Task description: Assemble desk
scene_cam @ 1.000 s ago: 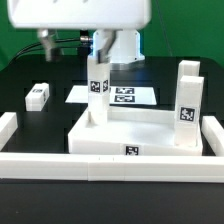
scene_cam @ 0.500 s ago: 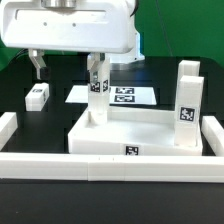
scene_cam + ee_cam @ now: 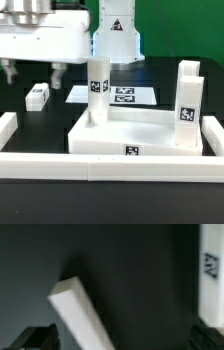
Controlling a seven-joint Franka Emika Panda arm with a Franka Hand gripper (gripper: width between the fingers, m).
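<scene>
**Three legs upright in the tabletop, one loose leg on the table**

Black table fills the exterior view, with a green wall behind it. Nearest the camera, a long white rail runs across the front, and short rail pieces stand at both ends. Just behind the rail lies the tabletop, a white tray with a tag on its front wall. Two legs stand upright, one behind the other, at its corners on the exterior view's right, and a third leg stands upright at its far corner on the left; tags show on two of them. Behind the tabletop, the marker board lies flat on the table. On the exterior view's left, well apart from the tabletop, a loose leg lies flat. Above this leg hangs the gripper; its fingers are spread wide, and nothing is between them. In the wrist view a white leg lies slanted on the dark table, between the two dark fingertips, not touching them as far as I can see. A tagged white part is at the picture's edge.
</scene>
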